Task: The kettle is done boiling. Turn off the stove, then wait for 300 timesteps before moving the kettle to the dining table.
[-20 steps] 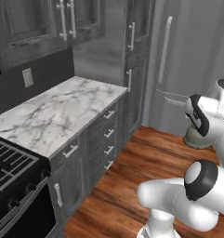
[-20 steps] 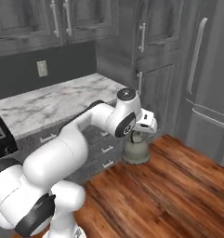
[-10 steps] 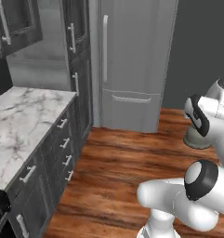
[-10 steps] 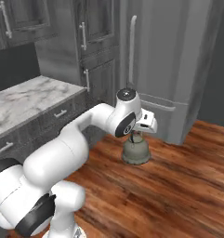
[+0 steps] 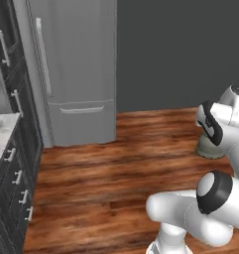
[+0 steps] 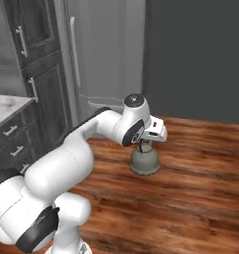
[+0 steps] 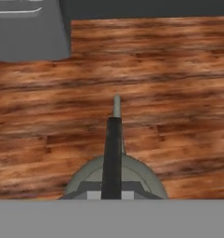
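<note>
Hanging from the gripper (image 6: 145, 145), the kettle (image 6: 144, 161) is carried clear above the wooden floor (image 6: 200, 168), its dark arched handle (image 7: 113, 155) clamped between the narrowly closed fingers. In the hand view the handle is seen running up the middle over the grey-beige body (image 7: 141, 176), with floorboards (image 7: 169, 93) spread beneath. In the left base view the kettle (image 5: 210, 148) is partly hidden behind the arm's wrist. Farther off, dark cabinets (image 6: 39, 74) with a marble counter (image 6: 4, 106) are seen to the left, and a grey refrigerator (image 5: 79, 74) is set against the dark wall (image 6: 195, 54) beyond.
</note>
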